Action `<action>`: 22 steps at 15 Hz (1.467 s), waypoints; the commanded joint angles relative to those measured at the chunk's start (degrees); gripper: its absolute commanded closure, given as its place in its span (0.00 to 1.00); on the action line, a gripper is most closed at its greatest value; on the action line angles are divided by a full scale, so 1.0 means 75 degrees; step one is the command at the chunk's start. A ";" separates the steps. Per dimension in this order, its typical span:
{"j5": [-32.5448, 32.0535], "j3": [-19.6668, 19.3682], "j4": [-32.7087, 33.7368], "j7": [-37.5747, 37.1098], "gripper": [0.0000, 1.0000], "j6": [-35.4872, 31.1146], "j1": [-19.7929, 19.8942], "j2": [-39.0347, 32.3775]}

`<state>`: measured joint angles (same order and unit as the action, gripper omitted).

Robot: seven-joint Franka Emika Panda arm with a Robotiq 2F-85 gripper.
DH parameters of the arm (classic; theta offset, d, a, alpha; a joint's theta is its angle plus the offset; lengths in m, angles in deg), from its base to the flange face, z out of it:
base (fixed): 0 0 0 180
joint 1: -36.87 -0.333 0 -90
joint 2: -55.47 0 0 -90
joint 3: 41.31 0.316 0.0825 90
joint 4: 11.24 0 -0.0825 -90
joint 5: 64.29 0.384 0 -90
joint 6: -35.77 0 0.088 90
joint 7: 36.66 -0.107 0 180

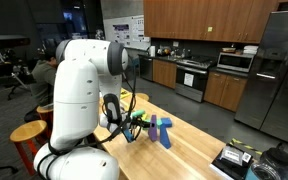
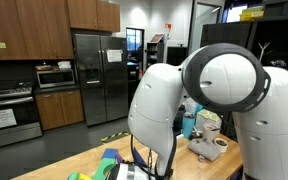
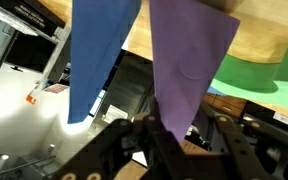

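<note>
In the wrist view the gripper (image 3: 174, 140) appears to have its fingers clamped on the narrow end of a purple flat piece (image 3: 189, 60), as far as the dark linkages let me tell. The piece fans out from the jaws toward the wooden table (image 3: 264, 25). The hold seems to be on a thin corner only, so I judge that the piece could slide out or twist between the pads under any quick swing.

Just left of it is a blue flat piece (image 3: 99, 50), near but apart, and a sideways drift could knock it over. To the right a green thing (image 3: 254, 75) lies on the table, close enough to be snagged and dragged.

In an exterior view the blue flat piece (image 1: 162, 130) stands upright mid-table, with the gripper low beside it, so there is little room for error. Farther off, a dish (image 2: 217, 145) sits near the table's far end, where a wide sweep of the arm could strike it.
</note>
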<state>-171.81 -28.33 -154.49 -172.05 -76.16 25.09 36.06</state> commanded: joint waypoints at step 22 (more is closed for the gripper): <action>-0.0018 0.0092 0.0097 0.0534 0.00 -0.0318 0.0220 -0.0129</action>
<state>-171.81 -28.28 -154.01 -168.89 -76.78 25.33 34.66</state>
